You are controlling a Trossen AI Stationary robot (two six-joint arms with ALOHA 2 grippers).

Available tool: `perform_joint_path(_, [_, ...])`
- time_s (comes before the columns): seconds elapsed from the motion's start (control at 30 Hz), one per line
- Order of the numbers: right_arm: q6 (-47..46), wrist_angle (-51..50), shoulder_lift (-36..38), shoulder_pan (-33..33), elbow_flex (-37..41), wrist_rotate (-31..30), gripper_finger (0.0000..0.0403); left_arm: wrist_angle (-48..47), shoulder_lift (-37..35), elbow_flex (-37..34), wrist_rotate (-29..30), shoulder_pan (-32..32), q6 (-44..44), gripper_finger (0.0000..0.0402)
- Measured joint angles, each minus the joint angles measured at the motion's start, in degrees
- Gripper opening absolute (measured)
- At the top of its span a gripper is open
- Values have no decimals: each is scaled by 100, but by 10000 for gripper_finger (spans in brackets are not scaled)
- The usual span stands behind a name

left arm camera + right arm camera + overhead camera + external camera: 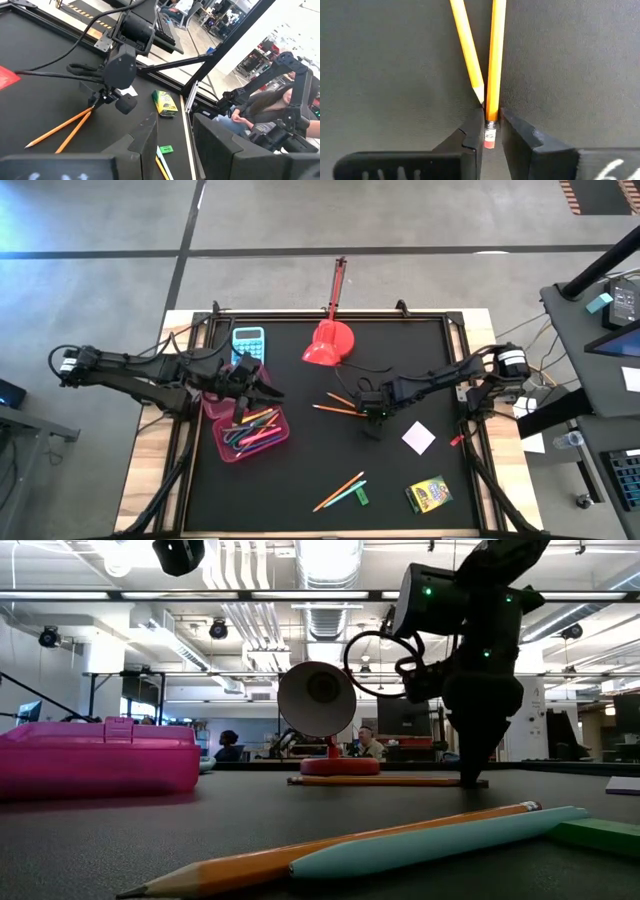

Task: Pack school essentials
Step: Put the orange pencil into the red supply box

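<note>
The black surface (300,490) fills the frame between the two arms, and behind it the low view shows a wide hall with ceiling pipes and some people sitting far away.

The pink box (246,428) lies at your left side and already holds several pens and highlighters. Your left hand (262,387) hangs just over its far edge, fingers apart and holding nothing.

The red desk lamp (330,340) and the light-blue calculator (248,343) rest at the far side. The crayon box (428,494) and the white square (419,438) lie near you at the right. One orange pencil with a blue pen (340,491) and a small green piece (361,497) lie at the near middle.

The move turns on your right hand (374,414), down at the middle of the surface. Two orange pencils (340,404) lie just left of it, toward the pink box. In the right wrist view the fingers (517,132) stand on both sides of the eraser end of one pencil (495,60), very narrow, touching or nearly touching it. Its long axis runs straight away from the hand. The second pencil (466,47) crosses close with its tip beside the fingers, so I think it can be dragged along.
</note>
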State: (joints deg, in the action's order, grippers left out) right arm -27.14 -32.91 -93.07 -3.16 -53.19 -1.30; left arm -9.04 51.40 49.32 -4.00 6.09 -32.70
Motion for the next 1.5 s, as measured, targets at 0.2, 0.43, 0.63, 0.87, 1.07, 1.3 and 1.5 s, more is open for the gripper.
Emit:
perform_joint_path(0.2, [-205, -465, 38, 3, -198, -11, 93, -9, -17, 0, -44, 2, 3, 107])
perform_joint_path(0.43, [-350, -415, 183, 9, -555, -293, 132, -55, -9, 0, -49, 2, 25, 107])
perform_joint_path(0.63, [-592, 79, -145, 171, -560, -492, 131, -49, -12, 0, -51, 2, 203, 107])
perform_joint_path(0.87, [-586, 127, -455, 372, -567, -836, 134, -49, -28, 0, -60, 2, 208, 107])
perform_joint_path(1.07, [-403, 196, -617, 393, -563, -750, 112, -48, -28, 0, -97, 2, 211, 107])
perform_joint_path(1.3, [-287, 215, -855, 394, -531, -509, 29, -48, -31, 0, -164, 2, 210, 107])
perform_joint_path(1.5, [-271, 192, -754, 404, -604, -335, 12, -48, -31, 0, -218, 2, 209, 107])
